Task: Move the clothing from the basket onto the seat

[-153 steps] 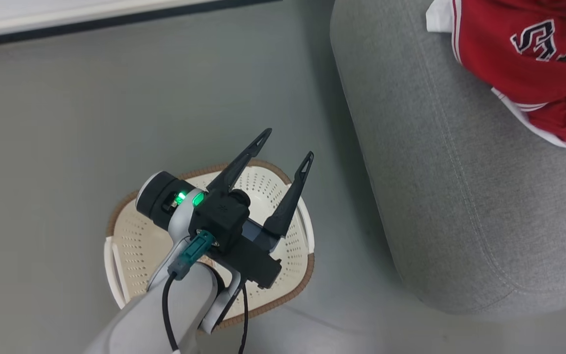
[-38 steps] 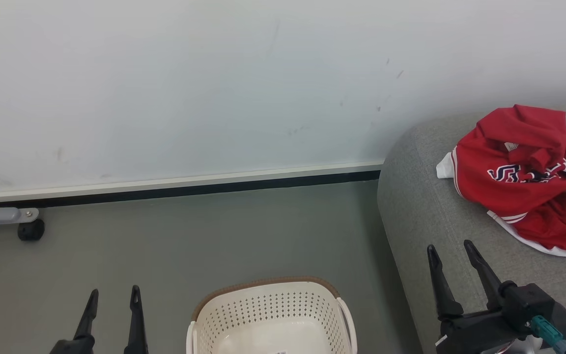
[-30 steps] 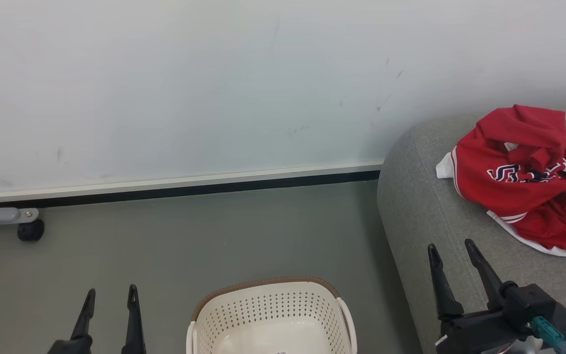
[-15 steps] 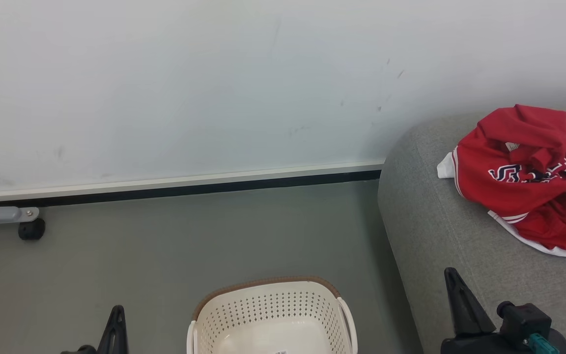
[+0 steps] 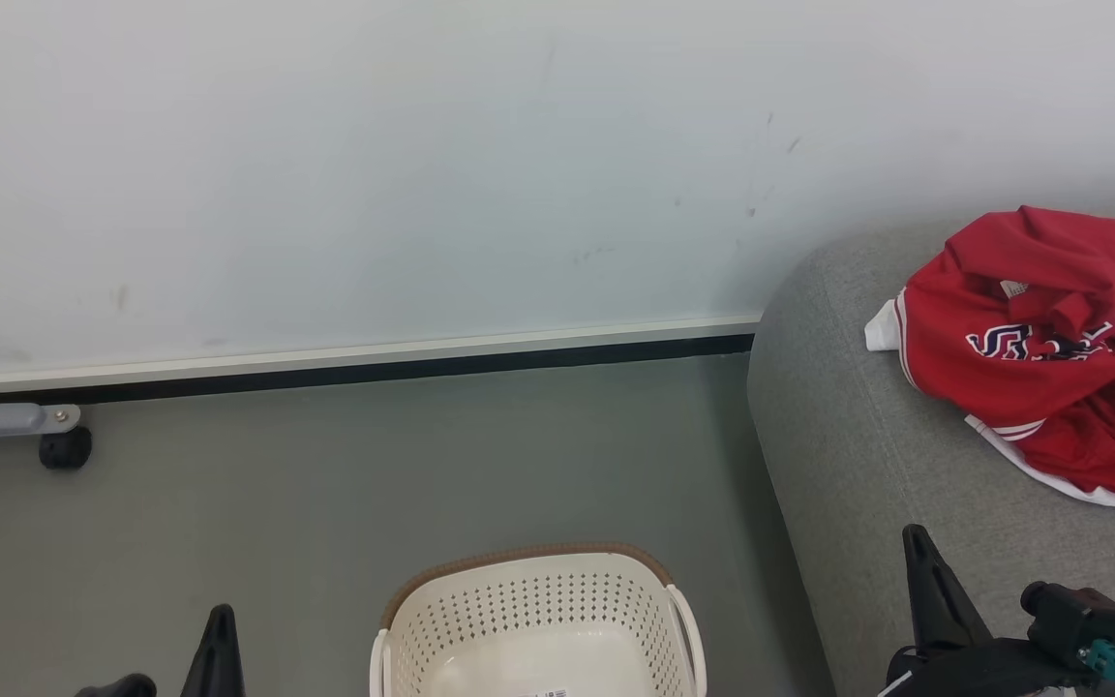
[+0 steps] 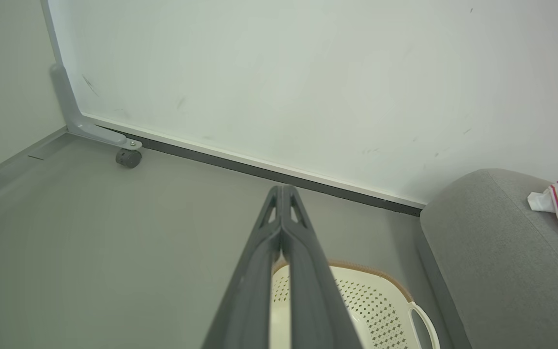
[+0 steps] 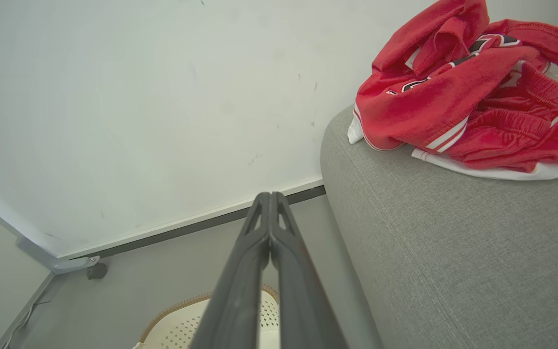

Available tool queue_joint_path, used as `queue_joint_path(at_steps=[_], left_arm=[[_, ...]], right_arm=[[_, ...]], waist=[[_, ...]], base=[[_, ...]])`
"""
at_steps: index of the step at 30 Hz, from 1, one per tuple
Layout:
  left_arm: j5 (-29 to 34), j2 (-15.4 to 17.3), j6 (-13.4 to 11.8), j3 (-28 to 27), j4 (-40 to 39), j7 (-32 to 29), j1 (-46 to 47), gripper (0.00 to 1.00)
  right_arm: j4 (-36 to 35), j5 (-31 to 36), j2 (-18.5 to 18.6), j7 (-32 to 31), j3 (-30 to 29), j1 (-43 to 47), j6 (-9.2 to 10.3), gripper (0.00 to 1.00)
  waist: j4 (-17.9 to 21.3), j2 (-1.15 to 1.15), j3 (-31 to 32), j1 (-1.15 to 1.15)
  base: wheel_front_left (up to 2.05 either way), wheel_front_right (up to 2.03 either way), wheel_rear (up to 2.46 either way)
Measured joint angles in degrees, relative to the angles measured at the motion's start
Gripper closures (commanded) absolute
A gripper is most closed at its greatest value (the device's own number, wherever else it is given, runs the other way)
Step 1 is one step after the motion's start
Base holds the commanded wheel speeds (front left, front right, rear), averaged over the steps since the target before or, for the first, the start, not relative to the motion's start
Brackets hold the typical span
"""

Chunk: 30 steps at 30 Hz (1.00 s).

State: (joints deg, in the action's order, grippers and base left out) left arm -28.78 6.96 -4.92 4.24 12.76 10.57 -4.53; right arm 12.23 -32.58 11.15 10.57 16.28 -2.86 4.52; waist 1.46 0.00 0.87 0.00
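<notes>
The red clothing with white trim lies crumpled on the grey seat at the right; the same clothing sits on the seat in the right wrist view. The cream basket with its brown rim stands on the floor at the bottom centre, and no clothing shows inside it. My left gripper pokes up at the lower left, shut with nothing in it. My right gripper is over the seat's front edge, also shut and holding nothing. Each wrist view shows its fingers pressed together.
A pale wall with a white and black baseboard runs across the back. A grey metal leg with a black caster stands at the far left by the wall. Grey floor lies between the basket and the wall.
Both grippers have closed from open and sunk lower in the head view. The clothing and the basket have stayed put.
</notes>
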Motion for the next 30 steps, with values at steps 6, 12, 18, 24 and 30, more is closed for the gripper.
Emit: queue_joint_path(at_steps=[6, 12, 18, 24, 30], left_arm=[[-4.15, -0.26, 0.96, -0.62, 0.20, -1.43, 0.67, 1.00], [-8.34, -0.64, 1.66, -1.40, 0.55, -2.53, 0.97, 1.00], [-13.13, -0.89, 2.48, -1.99, 0.78, -3.91, 1.86, 1.00], [-17.61, -1.24, 3.46, -2.58, 1.00, -5.01, 2.16, 1.00], [-21.71, -1.57, 4.05, -3.35, 1.15, -6.28, 3.05, 1.00]], right_arm=[[0.35, -4.08, -0.63, -1.42, -1.71, -0.06, -0.73, 1.00], [0.70, -8.16, -1.14, -2.53, -3.38, -0.16, -1.52, 1.00], [0.94, -12.24, -1.81, -3.88, -5.06, -0.21, -2.13, 1.00], [1.15, -16.24, -2.40, -5.05, -6.72, -0.34, -3.05, 1.00], [1.37, -20.29, -2.91, -6.16, -8.38, -0.43, -3.77, 1.00]], waist=[[-0.11, 0.00, -0.06, 0.00], [-0.21, 0.00, -0.12, 0.00], [-0.31, 0.00, -0.18, 0.00], [-0.41, 0.00, -0.24, 0.00], [-0.51, 0.00, -0.31, 0.00]], base=[[0.00, 0.00, 0.00], [0.00, 0.00, 0.00], [0.00, 0.00, 0.00], [0.00, 0.00, 0.00], [0.00, 0.00, 0.00]])
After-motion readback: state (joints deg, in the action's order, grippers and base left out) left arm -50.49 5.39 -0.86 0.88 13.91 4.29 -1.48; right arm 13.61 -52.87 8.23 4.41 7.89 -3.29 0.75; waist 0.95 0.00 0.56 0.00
